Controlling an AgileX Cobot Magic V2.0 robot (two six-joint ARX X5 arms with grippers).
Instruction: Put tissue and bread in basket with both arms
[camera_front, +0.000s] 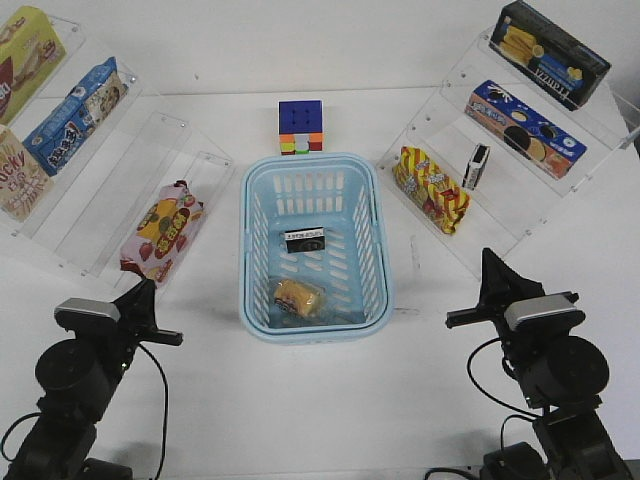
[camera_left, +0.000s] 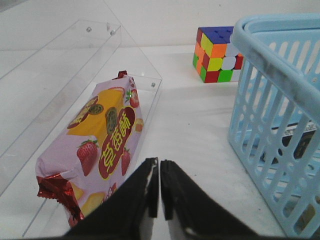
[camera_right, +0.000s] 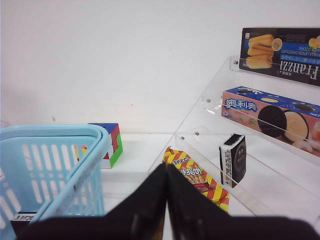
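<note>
Tissue (camera_front: 305, 240) and bread (camera_front: 298, 296) both lie on the floor of the basket (camera_front: 312, 331), the pack toward the far end and the bun nearer the robot. Left pincer (camera_left: 159, 189) and right pincer (camera_right: 166, 186) are closed on nothing, each outside the basket. Judged from this, the loading looks done; the best move is keeping both arms clear of the rim.

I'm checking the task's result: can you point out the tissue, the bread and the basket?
tissue (camera_front: 305, 240), front view, middle of the pack's top face.
bread (camera_front: 298, 296), front view, centre of the wrapped bun.
basket (camera_front: 310, 161), front view, far rim.
</note>
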